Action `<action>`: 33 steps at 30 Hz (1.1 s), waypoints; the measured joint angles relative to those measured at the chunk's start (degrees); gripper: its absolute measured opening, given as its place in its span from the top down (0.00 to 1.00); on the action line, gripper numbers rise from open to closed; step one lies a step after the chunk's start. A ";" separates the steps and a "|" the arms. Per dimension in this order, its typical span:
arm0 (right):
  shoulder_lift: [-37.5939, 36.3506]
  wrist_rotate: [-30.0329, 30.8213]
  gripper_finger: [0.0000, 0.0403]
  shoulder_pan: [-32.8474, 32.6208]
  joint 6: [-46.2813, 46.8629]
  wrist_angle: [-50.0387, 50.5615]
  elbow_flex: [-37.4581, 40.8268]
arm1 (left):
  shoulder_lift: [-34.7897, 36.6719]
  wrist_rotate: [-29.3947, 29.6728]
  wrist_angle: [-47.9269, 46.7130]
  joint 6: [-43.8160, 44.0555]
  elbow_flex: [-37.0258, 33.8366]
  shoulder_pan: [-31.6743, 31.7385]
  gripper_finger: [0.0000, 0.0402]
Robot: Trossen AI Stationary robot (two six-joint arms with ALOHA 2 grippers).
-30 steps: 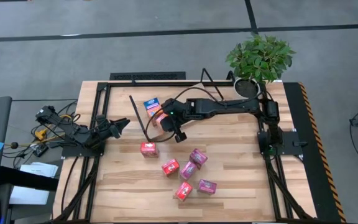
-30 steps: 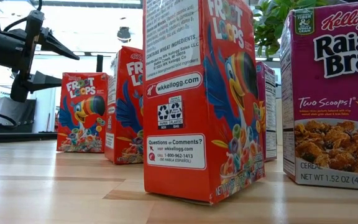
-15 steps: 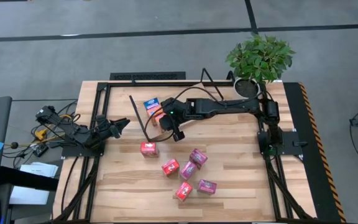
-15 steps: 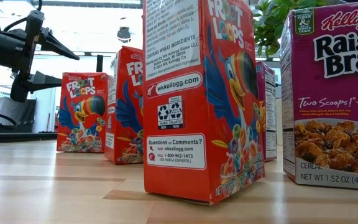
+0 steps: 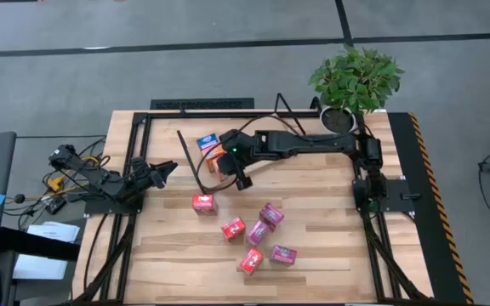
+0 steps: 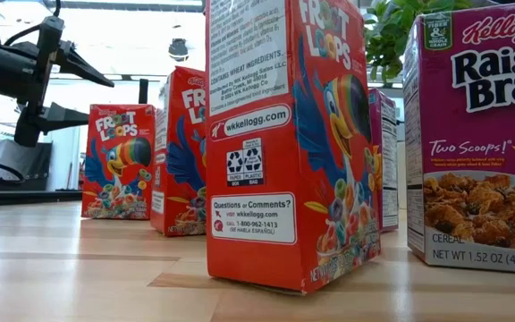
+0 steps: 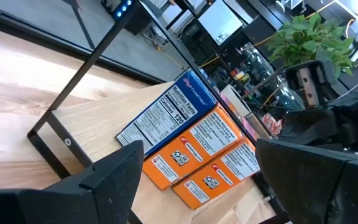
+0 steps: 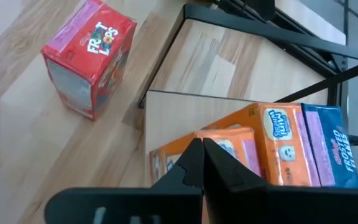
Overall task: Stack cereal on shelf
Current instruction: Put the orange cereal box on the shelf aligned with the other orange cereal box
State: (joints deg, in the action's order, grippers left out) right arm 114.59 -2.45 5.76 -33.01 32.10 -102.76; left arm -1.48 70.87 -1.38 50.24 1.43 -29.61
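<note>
The right pincer (image 8: 202, 155) is pressed shut with nothing between its fingertips, hovering just above the nearer of two orange boxes (image 8: 229, 152) on the shelf (image 8: 173, 115). In the high view it sits at the end of the right arm, which reaches across the table (image 5: 330, 229) from the right-hand side to the shelf near the back of the table. On the tilted plywood board three boxes stand upright side by side: the two orange ones touching each other, then a blue box (image 7: 166, 112) touching the farther orange one. Thin black rods frame the board's ends.

Just off the shelf's edge a red box (image 5: 203, 202) stands alone on the table. Nearer the front edge, five more red and pink boxes (image 5: 259, 231) lie scattered in a loose cluster, well apart from the shelf.

The left pincer (image 5: 164, 170) waits at the table's left side, its fingers spread wide and holding nothing, pointed toward the shelf. A potted plant (image 5: 356, 78) stands at the back right corner.
</note>
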 joint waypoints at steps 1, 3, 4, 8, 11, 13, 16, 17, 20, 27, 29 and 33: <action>-0.19 0.01 0.95 0.00 0.00 1.58 -1.07 | 0.00 0.02 0.00 0.00 0.00 0.01 0.25; -1.36 0.03 0.93 0.03 0.19 5.47 -2.62 | 0.00 0.04 0.00 0.00 0.00 0.02 0.25; -2.08 0.15 0.93 0.31 0.72 6.60 -3.24 | 0.00 0.05 0.01 0.00 0.00 0.02 0.25; -4.91 0.70 0.95 2.51 5.73 11.68 -3.22 | 0.00 0.05 -0.03 -0.27 0.00 0.02 0.25; -6.74 1.09 0.98 5.46 8.85 13.51 -0.60 | 0.00 0.11 -0.02 -0.41 0.00 0.02 0.25; -7.27 1.09 0.98 7.43 10.62 12.57 2.32 | -0.01 0.24 -0.07 -0.94 0.00 0.01 0.25; -7.19 -0.13 0.95 9.53 12.09 10.81 7.69 | 0.00 0.47 -0.13 -1.16 0.00 0.00 0.25; -7.19 -0.72 0.94 9.93 12.34 9.72 9.41 | 0.00 0.55 -0.09 -1.16 0.00 0.00 0.25; -7.19 -0.96 0.94 10.11 12.64 6.39 13.95 | 0.00 0.54 -0.12 -1.38 0.00 0.01 0.25; -7.19 -1.15 0.97 8.44 12.24 -2.04 18.07 | 0.00 1.41 -0.20 -1.45 0.00 0.00 0.25; -7.19 -1.16 0.96 7.70 12.20 -4.19 18.13 | 0.00 1.54 -0.22 -1.45 0.00 0.02 0.25; -7.19 -1.19 0.93 6.34 12.20 -6.74 18.14 | 0.00 1.56 -0.22 -1.34 0.00 0.02 0.25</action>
State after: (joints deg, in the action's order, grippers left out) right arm 107.39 -3.64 12.10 -20.82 25.37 -84.62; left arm -1.48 72.42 -1.61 48.90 1.43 -29.58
